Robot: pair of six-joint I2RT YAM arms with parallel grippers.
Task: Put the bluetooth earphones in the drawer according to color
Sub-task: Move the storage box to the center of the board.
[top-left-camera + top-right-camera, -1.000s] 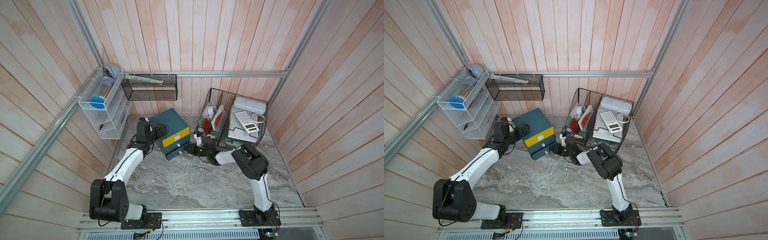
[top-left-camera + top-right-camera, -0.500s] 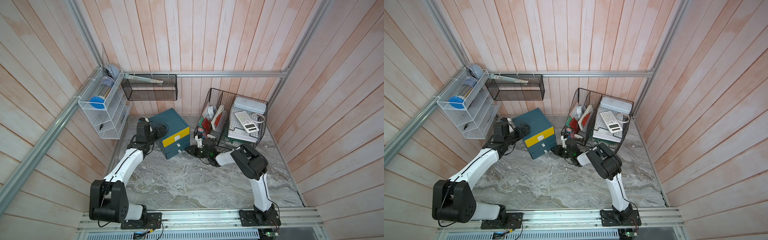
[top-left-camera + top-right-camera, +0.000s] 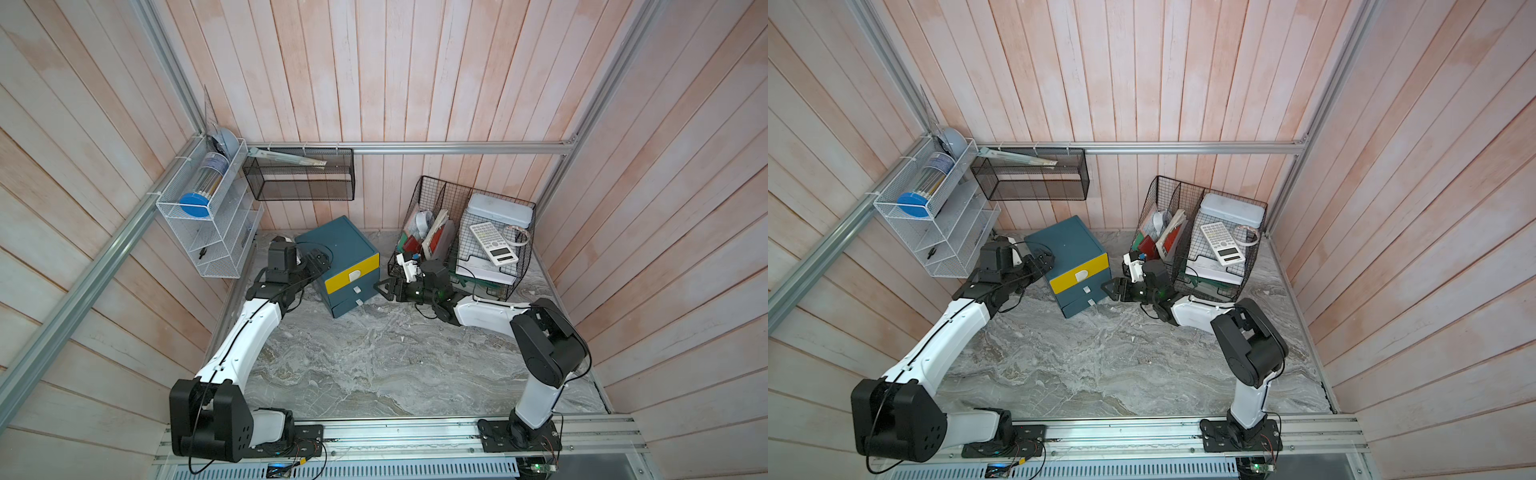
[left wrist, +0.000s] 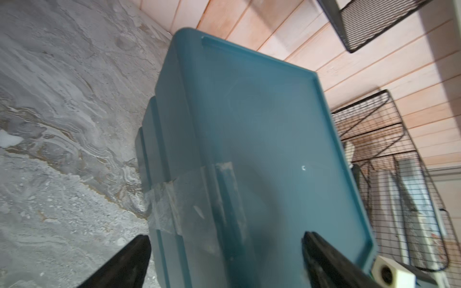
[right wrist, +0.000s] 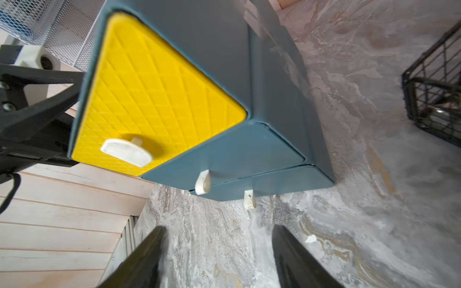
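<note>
Nearest me the marble table [image 3: 374, 374] is bare: not one earphone case shows on it in any view, so I cannot say where the bluetooth earphones are. My guess is they already lie inside the drawers.

Further back, right of centre, the right gripper [image 5: 218, 229] lies low over the table with its jaws spread and nothing between them. It points at the front of the drawer [image 3: 336, 245], close to it but not touching. The small teal chest stands at the far side, left of centre, turned a little askew. Its yellow front [image 5: 154, 87] and the two teal fronts below look pushed in. The lowest may sit a shade proud. The three white tab handles [image 5: 203, 185] are free.

At the chest's left side, toward the front, the left gripper [image 3: 320, 259] is released too, its jaws wide and straddling the top edge. Whether it presses on the plastic I cannot tell.

Far right stands a black wire organiser [image 3: 524, 253] with a calculator [image 3: 492, 243] in it.

I judge the sorting is at or near its end. If so, both arms need only back away without nudging the light chest. If a drawer must open, the right jaws must pinch a thin tab while the left steadies the body.
</note>
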